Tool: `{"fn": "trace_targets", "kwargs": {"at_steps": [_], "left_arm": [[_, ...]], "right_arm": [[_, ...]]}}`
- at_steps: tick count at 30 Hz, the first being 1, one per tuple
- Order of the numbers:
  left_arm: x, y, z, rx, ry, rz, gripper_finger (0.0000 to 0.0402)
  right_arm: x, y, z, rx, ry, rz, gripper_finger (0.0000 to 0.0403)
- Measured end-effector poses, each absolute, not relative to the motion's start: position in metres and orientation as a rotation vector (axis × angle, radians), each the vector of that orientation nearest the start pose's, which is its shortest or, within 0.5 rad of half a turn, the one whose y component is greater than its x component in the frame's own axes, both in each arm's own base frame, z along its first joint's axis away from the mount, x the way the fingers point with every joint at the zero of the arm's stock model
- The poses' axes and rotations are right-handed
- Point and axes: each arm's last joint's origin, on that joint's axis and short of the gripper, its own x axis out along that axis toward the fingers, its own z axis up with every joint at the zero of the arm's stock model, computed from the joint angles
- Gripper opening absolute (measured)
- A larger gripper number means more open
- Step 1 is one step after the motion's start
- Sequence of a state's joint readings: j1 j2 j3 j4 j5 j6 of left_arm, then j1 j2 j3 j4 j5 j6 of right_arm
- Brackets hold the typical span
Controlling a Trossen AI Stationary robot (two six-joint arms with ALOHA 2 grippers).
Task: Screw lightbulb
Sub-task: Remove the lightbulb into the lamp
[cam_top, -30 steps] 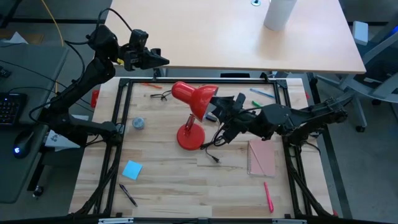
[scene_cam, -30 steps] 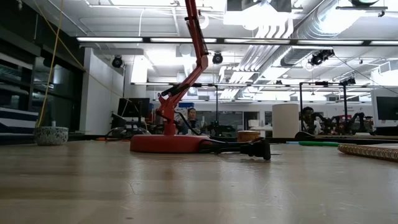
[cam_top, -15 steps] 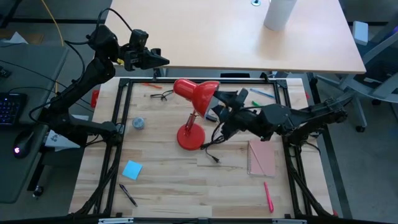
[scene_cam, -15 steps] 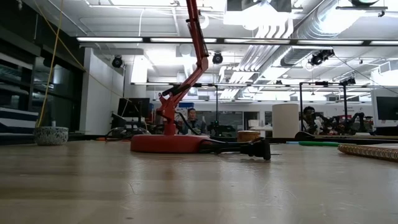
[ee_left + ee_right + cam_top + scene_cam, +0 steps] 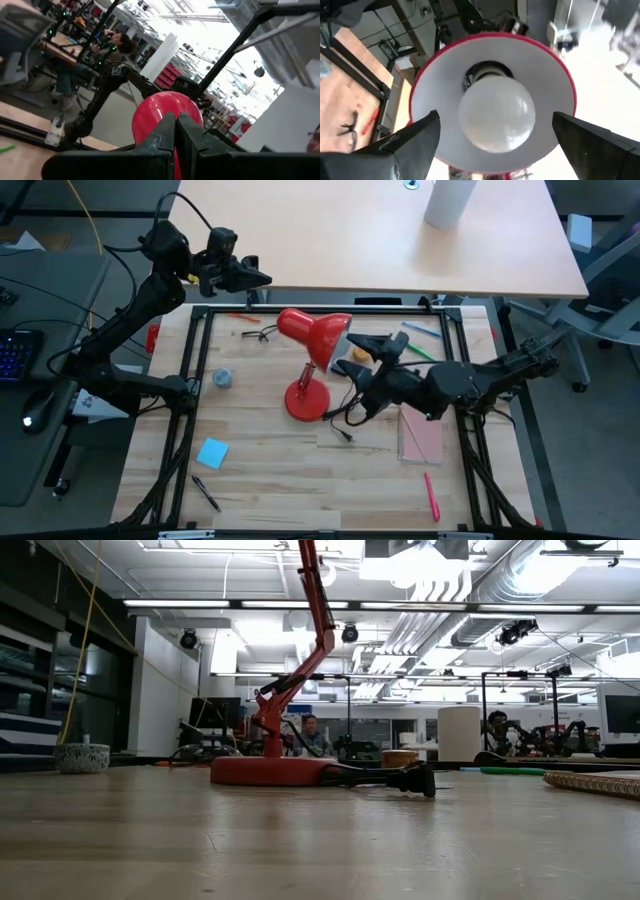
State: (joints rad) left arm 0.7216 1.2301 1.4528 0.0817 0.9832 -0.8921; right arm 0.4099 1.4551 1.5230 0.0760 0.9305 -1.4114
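The red lamp [image 5: 313, 332] stands on its round base [image 5: 305, 400] mid-table, with its shade mouth turned toward the table's right. The white lightbulb [image 5: 496, 116] sits in the socket inside the shade [image 5: 560, 75]; the shade hides it in the high view. My right gripper [image 5: 356, 354] is level at the shade's mouth and open wide. Its fingers [image 5: 415, 145] stand on either side of the bulb, clear of it. My left gripper [image 5: 262, 278] is shut on nothing, high over the far-left frame corner, and points at the shade's back [image 5: 150, 112].
A small orange round object [image 5: 362, 355] lies under my right gripper. The lamp's cord and plug [image 5: 345, 435] trail near the base. A spiral notebook [image 5: 421, 433] and red pen [image 5: 431, 495] lie right, a blue note [image 5: 212, 452] near left, and glasses [image 5: 258, 333] far left.
My right gripper has opened wider and rolled at the wrist. It has stayed at the shade's mouth. The lamp stays standing where it was.
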Motion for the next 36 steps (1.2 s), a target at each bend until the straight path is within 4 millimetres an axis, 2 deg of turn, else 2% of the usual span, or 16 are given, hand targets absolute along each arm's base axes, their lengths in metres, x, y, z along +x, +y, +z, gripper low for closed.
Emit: {"fn": "trace_targets", "kwargs": {"at_steps": [5, 12, 17, 22, 25, 31, 36], "left_arm": [[0.194, 0.138, 0.491, -0.535, -0.087, -0.326, 0.0000], [0.189, 0.131, 0.491, -0.339, -0.054, -0.462, 0.0000], [0.179, 0.121, 0.492, -0.218, -0.039, -0.515, 0.0000], [0.175, 0.119, 0.467, -0.128, 0.066, -0.359, 0.0000], [0.182, 0.123, 0.456, -0.061, 0.112, -0.312, 0.0000], [0.195, 0.131, 0.457, -0.007, 0.064, -0.322, 0.0000], [0.194, 0.130, 0.461, 0.025, 0.032, -0.369, 0.0000]], "right_arm": [[0.291, 0.112, 0.454, -1.060, 0.267, -0.590, 0.0374], [0.280, 0.132, 0.454, -0.481, 0.086, -0.613, 0.0374], [0.271, 0.149, 0.455, -0.174, -0.019, -0.550, 0.0374], [0.265, 0.160, 0.458, -0.022, -0.082, -0.499, 0.0374], [0.264, 0.160, 0.464, 0.059, -0.139, -0.446, 0.0374], [0.269, 0.151, 0.477, 0.189, -0.277, -0.339, 0.0374], [0.272, 0.146, 0.473, 0.261, -0.264, -0.403, 0.0374]]}}
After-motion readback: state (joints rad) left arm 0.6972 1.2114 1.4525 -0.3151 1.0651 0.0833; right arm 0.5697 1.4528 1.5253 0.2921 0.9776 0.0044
